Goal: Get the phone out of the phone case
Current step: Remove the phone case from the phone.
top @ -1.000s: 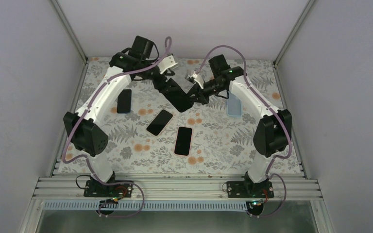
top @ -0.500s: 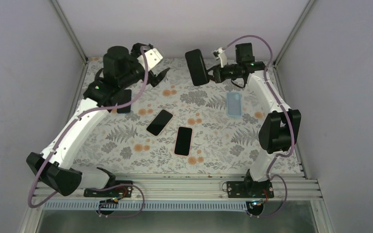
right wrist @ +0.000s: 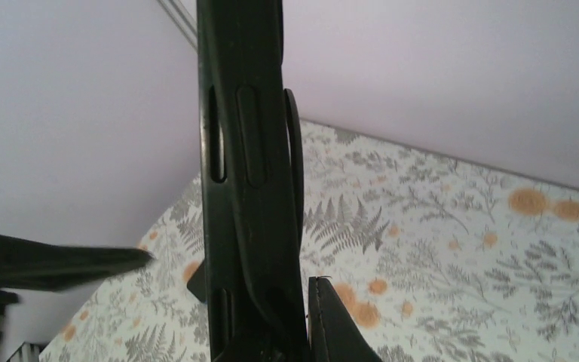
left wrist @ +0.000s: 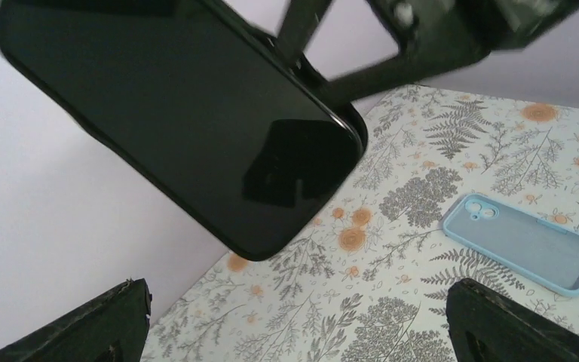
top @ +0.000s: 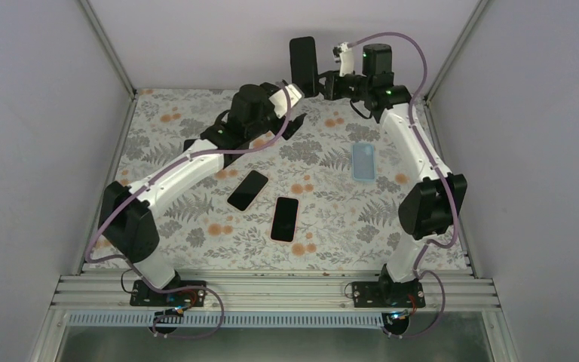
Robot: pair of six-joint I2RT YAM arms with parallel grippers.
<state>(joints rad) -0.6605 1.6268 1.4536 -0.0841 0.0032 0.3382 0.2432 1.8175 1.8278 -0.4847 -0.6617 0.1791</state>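
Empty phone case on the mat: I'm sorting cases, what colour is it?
The empty case is light blue; clearest in left wrist view.

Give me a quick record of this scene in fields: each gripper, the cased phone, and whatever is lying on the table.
right gripper: shut on the black cased phone, held raised over the table's far end
left gripper: open, empty, close to that phone, not touching it
phone state: not yet out of its case
on table: light-blue case lying on the right; two black phones lying flat mid-table
task status: removal not yet done
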